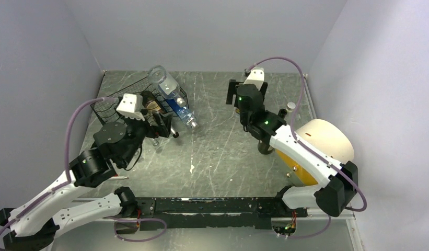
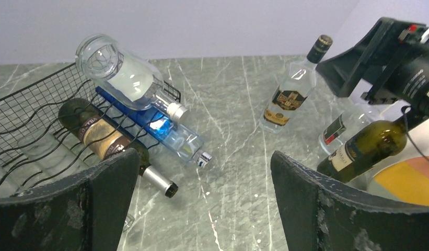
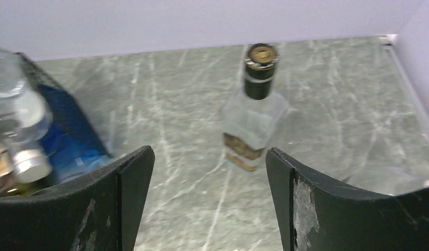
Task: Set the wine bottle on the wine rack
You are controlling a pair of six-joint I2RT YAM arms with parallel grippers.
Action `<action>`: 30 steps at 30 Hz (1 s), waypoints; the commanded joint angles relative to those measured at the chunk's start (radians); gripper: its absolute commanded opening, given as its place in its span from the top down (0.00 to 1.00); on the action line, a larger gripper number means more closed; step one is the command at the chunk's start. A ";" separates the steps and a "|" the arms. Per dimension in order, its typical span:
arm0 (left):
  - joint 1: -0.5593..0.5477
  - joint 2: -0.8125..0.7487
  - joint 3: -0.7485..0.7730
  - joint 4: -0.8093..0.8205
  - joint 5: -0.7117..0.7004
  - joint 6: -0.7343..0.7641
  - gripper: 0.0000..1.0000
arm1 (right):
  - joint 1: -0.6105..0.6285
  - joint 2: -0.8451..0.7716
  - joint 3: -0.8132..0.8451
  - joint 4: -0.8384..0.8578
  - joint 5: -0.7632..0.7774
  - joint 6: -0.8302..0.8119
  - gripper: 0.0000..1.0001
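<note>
Closest to me, I am holding my left gripper spread wide with nothing between its fingers. It is hovering just in front of the wine rack, I judge because it is there to steady or tidy what is lying in it. My right gripper is also gaping and carrying nothing. It is pointing at a clear square bottle standing ahead of it, so I am probably lining up a grasp there.

Beside my right arm, a green wine bottle and a clear bottle with a red label are waiting on the table, well apart from the rack. I am taking these as stock not yet shelved.

Farther back on the left, the rack is cradling a dark bottle with a brown label and a blue bottle. Both are lying on their sides with necks pointing outward, so the wavy wires are keeping them from rolling. A large clear bottle is resting on top of them.

Counting: I am seeing two grippers, one rack, at least four bottles on it and three off it, at least seven bottles in all.
</note>
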 commanded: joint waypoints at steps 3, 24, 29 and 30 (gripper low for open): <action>0.002 0.040 0.018 0.041 -0.020 0.003 0.00 | -0.162 0.080 0.073 -0.091 -0.087 -0.045 0.17; 0.003 0.074 -0.006 0.077 0.105 0.046 0.00 | -0.300 0.281 0.186 -0.008 -0.164 -0.114 0.47; 0.003 0.104 -0.014 0.105 0.132 0.062 0.00 | -0.300 0.266 0.171 -0.004 -0.219 -0.133 0.75; 0.003 0.112 -0.016 0.108 0.129 0.063 0.01 | -0.301 0.261 0.168 -0.003 -0.228 -0.137 0.81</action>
